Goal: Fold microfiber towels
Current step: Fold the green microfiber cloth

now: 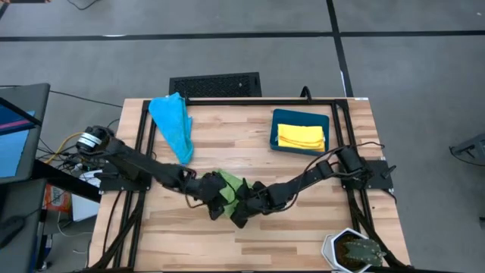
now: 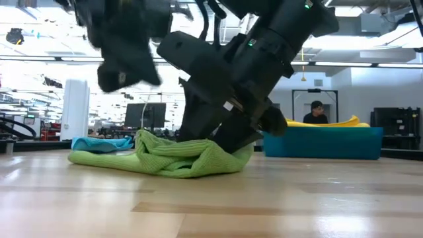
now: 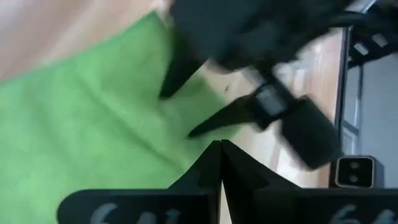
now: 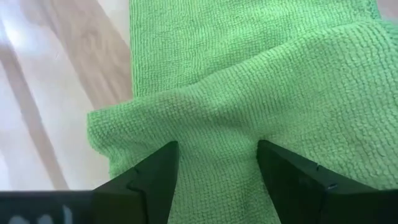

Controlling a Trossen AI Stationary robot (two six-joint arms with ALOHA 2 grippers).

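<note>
Green towel lies crumpled on the desk, near the middle toward the front edge, bunched into soft ridges in the low view. Both arms meet over it.

Left gripper: jaws closed tight, tips together, nothing between them, poised well above the green towel's edge.

Right gripper: jaws wide, one finger on each side of a raised fold of the green towel, tips pressing into the cloth. Fold is not pinched. In the left wrist view the right gripper shows beyond, its spread fingers reaching down to the cloth.

Blue towel lies in a long heap at the desk's back left, well apart from the green one. Yellow towel lies folded inside the teal bin, back right.

Potted plant at front right corner.
</note>
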